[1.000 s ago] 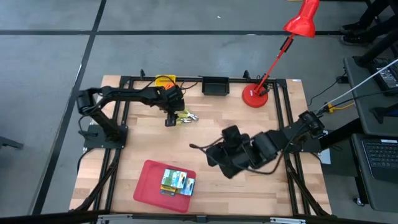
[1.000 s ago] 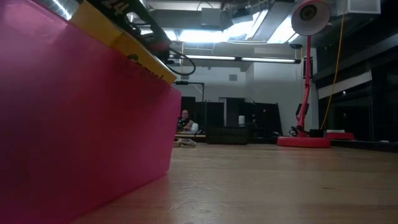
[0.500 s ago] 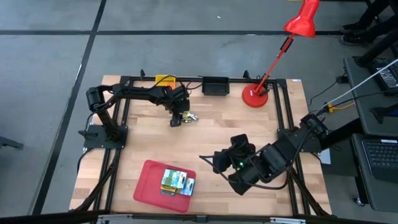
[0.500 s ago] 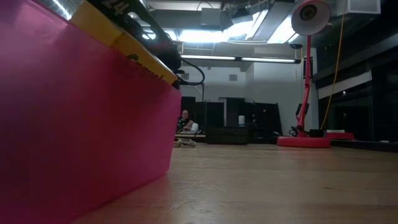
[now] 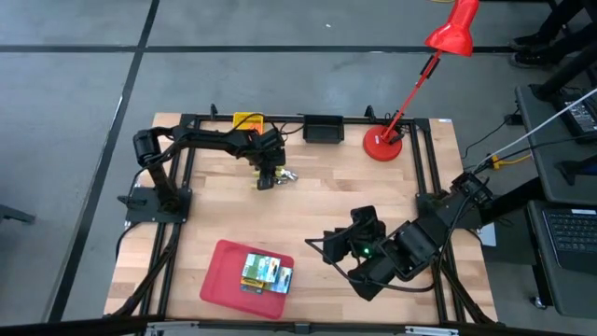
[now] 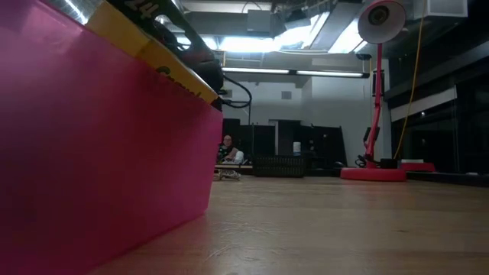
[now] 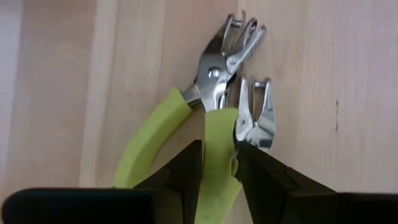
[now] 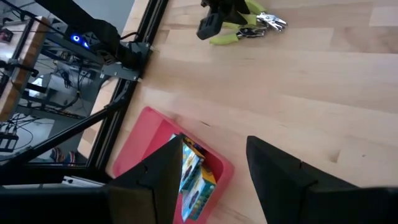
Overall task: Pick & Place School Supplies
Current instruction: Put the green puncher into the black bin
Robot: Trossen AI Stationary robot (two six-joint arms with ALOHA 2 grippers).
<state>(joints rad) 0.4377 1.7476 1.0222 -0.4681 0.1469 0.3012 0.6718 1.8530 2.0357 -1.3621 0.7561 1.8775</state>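
Two slim yellow-green implements with metal tips lie on the wood at the table's far middle; they also show in the left wrist view. My left gripper is over them, shut on one implement's handle. My right gripper is open and empty at the near right, clear of the table's things. A red tray at the near left holds green-and-yellow boxes. My left gripper pinches one yellow-green handle of the farther implement between its two fingers. The fingers point down from above and lie across the handle. The implement lies on the wood with its metal tip pointing away from the fingers.
A red desk lamp's base stands at the far right, its head leaning beyond the table. A black box and a yellow item sit at the far edge. The tray's red wall fills the low view's left. Bare wood lies mid-table.
My left gripper has gone a little toward the table's right, onto the implements. My right gripper has drawn back toward the table's near right, away from the middle. The implements and the tray stay where they were.
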